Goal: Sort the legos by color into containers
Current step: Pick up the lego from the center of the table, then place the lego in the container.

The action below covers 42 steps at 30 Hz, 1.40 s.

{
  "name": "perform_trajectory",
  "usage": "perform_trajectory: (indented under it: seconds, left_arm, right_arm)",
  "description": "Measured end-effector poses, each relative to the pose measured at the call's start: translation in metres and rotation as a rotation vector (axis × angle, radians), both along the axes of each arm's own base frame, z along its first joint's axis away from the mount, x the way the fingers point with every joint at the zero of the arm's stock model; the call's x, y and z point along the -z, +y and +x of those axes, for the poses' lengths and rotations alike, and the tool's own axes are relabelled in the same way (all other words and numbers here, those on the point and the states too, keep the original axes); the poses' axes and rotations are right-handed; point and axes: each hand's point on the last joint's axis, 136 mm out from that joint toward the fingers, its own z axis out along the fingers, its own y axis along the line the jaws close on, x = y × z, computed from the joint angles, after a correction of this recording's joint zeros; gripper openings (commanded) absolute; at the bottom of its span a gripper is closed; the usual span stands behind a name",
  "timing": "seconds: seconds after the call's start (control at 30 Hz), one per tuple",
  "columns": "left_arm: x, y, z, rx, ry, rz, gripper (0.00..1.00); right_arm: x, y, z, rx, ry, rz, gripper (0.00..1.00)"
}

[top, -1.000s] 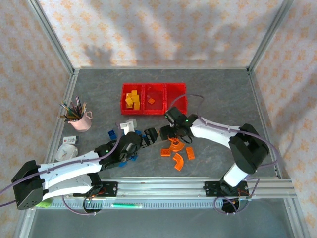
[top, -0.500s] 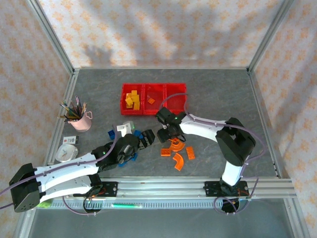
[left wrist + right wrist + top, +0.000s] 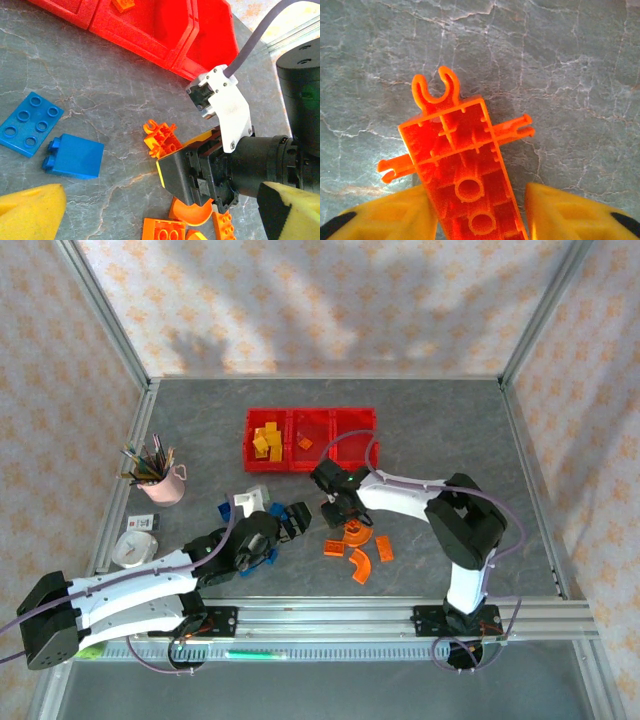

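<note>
The three joined red containers (image 3: 345,452) stand at the back middle. Yellow legos (image 3: 265,438) lie in the left one and an orange lego (image 3: 305,444) in the middle one. My right gripper (image 3: 335,508) is low over the table. Its yellow fingers (image 3: 565,212) are open on either side of an upside-down orange clip piece (image 3: 455,150); the left finger touches it and a gap shows on the right. Orange arches and bricks (image 3: 358,550) lie just right of it. My left gripper (image 3: 295,520) hangs open beside blue legos (image 3: 75,157), its pads (image 3: 30,212) wide apart.
A pink cup of pencils (image 3: 160,480) stands at the left, with a small card (image 3: 143,523) and a white round object (image 3: 132,545) in front of it. The white camera mount on my left arm is by the blue plate (image 3: 30,124). The two grippers are close together.
My right gripper has swung left and come down around the orange clip piece. The left arm has drawn back slightly to the left.
</note>
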Motion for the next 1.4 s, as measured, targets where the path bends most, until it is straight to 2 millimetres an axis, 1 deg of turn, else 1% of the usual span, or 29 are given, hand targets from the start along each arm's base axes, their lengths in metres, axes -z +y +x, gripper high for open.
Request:
perform_trajectory:
  seconds: [0.27, 0.37, 0.47, 0.57, 0.7, 0.77, 0.87, 0.9, 0.93, 1.0, 1.07, 1.23, 1.33, 1.4]
  left_arm:
    - [0.0, 0.0, 0.0, -0.001, 0.0, 0.0, 0.99]
    - [0.0, 0.0, 0.0, -0.002, -0.001, 0.001, 0.99]
    - [0.0, 0.0, 0.0, -0.002, -0.002, 0.001, 0.99]
    - [-0.001, 0.002, 0.001, -0.012, -0.008, 0.006, 0.99]
    - [-0.004, 0.006, 0.004, -0.023, -0.01, 0.022, 0.99]
    - [-0.009, 0.012, 0.009, -0.041, -0.016, 0.032, 0.99]
    - [-0.02, 0.025, 0.02, -0.083, -0.036, 0.035, 0.99]
    - [-0.022, 0.03, 0.024, -0.097, -0.042, 0.036, 0.99]
    - [-0.025, 0.035, 0.029, -0.112, -0.047, 0.04, 0.99]
    - [-0.028, 0.044, 0.036, -0.134, -0.051, 0.049, 0.99]
    - [-0.031, 0.052, 0.042, -0.152, -0.058, 0.062, 0.99]
    - [-0.037, 0.064, 0.056, -0.17, -0.058, 0.091, 0.99]
    - [-0.032, 0.07, 0.062, -0.177, -0.041, 0.108, 0.99]
    - [-0.027, 0.071, 0.064, -0.175, -0.029, 0.121, 0.99]
  right_arm:
    - [-0.002, 0.002, 0.004, -0.007, -0.012, -0.003, 0.31]
    - [-0.004, 0.003, 0.006, -0.005, -0.017, 0.001, 0.29]
    - [-0.012, 0.01, 0.01, -0.006, -0.028, 0.023, 0.29]
    - [-0.029, 0.02, 0.015, -0.003, -0.047, 0.071, 0.29]
    - [-0.068, 0.039, 0.03, 0.014, -0.107, 0.168, 0.3]
    - [-0.086, 0.047, 0.038, 0.03, -0.136, 0.211, 0.3]
    - [-0.111, 0.057, 0.058, 0.07, -0.179, 0.267, 0.3]
    - [-0.118, 0.06, 0.068, 0.088, -0.196, 0.283, 0.3]
    - [-0.123, 0.064, 0.08, 0.107, -0.212, 0.298, 0.3]
    - [-0.126, 0.068, 0.1, 0.142, -0.232, 0.314, 0.3]
    - [-0.124, 0.073, 0.121, 0.174, -0.247, 0.325, 0.3]
    - [-0.105, 0.081, 0.17, 0.242, -0.267, 0.319, 0.3]
    - [-0.096, 0.086, 0.196, 0.274, -0.285, 0.32, 0.33]
    - [-0.093, 0.087, 0.209, 0.293, -0.3, 0.319, 0.39]
